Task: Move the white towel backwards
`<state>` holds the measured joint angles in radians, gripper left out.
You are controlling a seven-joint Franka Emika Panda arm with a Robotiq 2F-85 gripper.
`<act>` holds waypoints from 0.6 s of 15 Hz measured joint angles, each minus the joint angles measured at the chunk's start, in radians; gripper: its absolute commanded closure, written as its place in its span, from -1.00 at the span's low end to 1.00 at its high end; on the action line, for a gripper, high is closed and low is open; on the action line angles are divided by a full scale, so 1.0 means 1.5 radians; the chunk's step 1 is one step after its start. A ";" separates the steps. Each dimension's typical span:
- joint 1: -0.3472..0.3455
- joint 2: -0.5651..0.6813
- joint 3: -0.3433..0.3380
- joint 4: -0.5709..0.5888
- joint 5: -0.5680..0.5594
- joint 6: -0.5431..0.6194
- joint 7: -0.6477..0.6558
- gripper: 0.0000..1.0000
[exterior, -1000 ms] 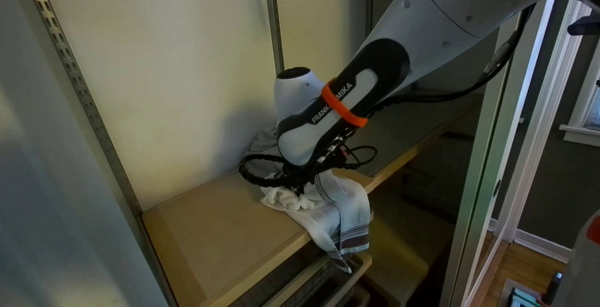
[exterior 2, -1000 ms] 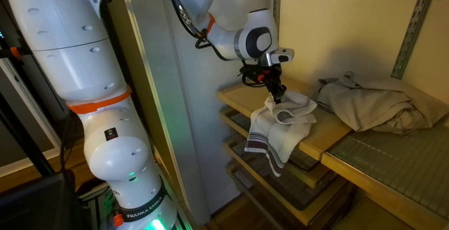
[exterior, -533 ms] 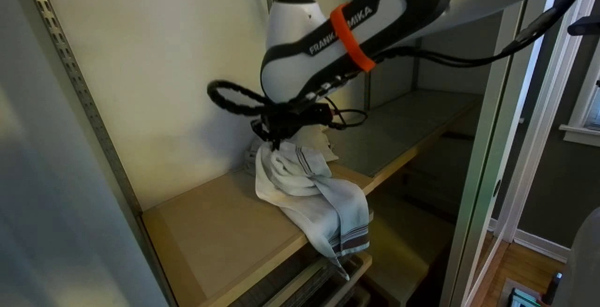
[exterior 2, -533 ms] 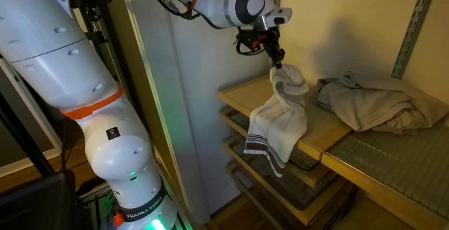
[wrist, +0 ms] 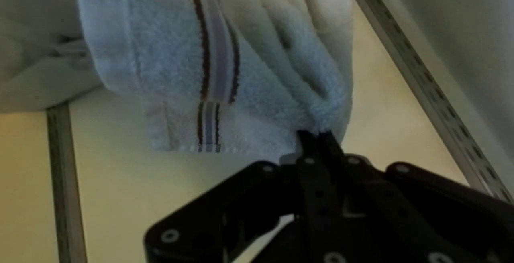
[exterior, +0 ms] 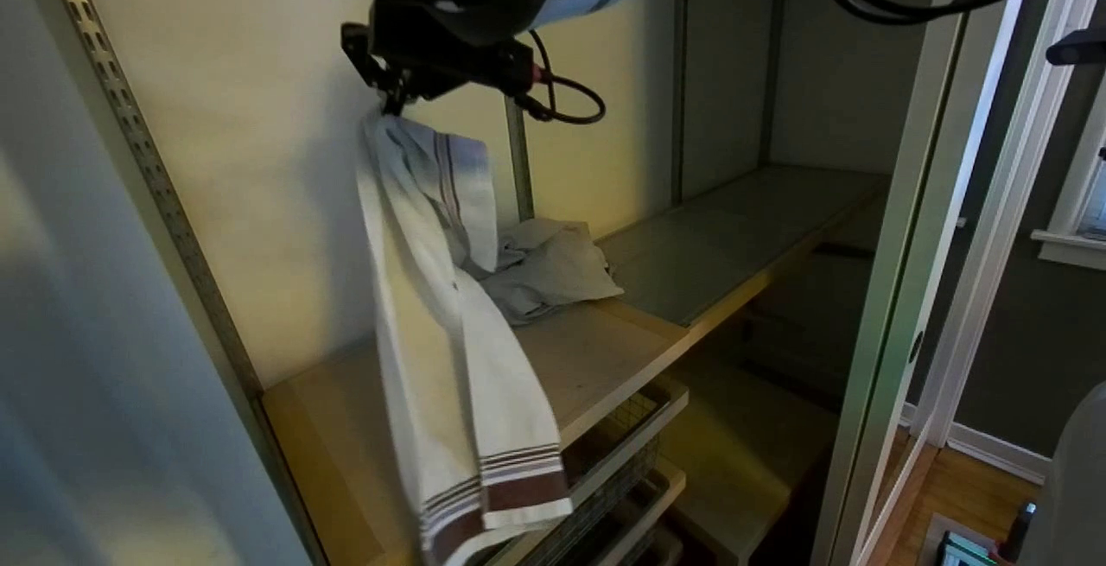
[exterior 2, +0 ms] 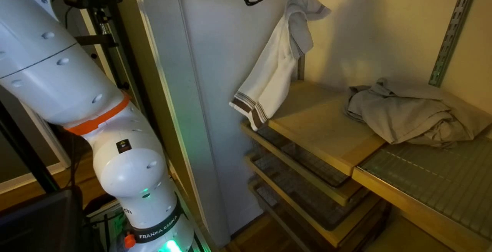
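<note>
Wrist view: the black claw [wrist: 318, 134] grips the white towel [wrist: 245, 70], cloth pinched between its closed fingertips.
Both exterior views show the claw well above the wooden tabletop [exterior 2: 326, 117], the towel hanging beneath it in long folds, its brown-striped lower ends near the tabletop's edge; whether they touch it cannot be told. In an exterior view, a crumpled grey cloth [exterior 2: 411, 109] lies where the tabletop meets a ribbed shelf [exterior 2: 430, 175], and wire drawers [exterior 2: 286, 156] with wooden frames sit below the tabletop.
</note>
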<state>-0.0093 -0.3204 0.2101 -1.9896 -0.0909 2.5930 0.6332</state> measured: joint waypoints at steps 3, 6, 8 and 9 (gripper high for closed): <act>-0.029 0.014 0.035 0.062 -0.045 0.059 0.087 0.97; -0.100 0.046 0.068 0.089 -0.144 0.098 0.218 0.97; -0.153 0.077 0.082 0.083 -0.215 0.090 0.294 0.97; -0.172 0.096 0.085 0.078 -0.244 0.079 0.321 0.97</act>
<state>-0.2672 -0.1771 0.3380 -1.8732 -0.4569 2.7114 1.1152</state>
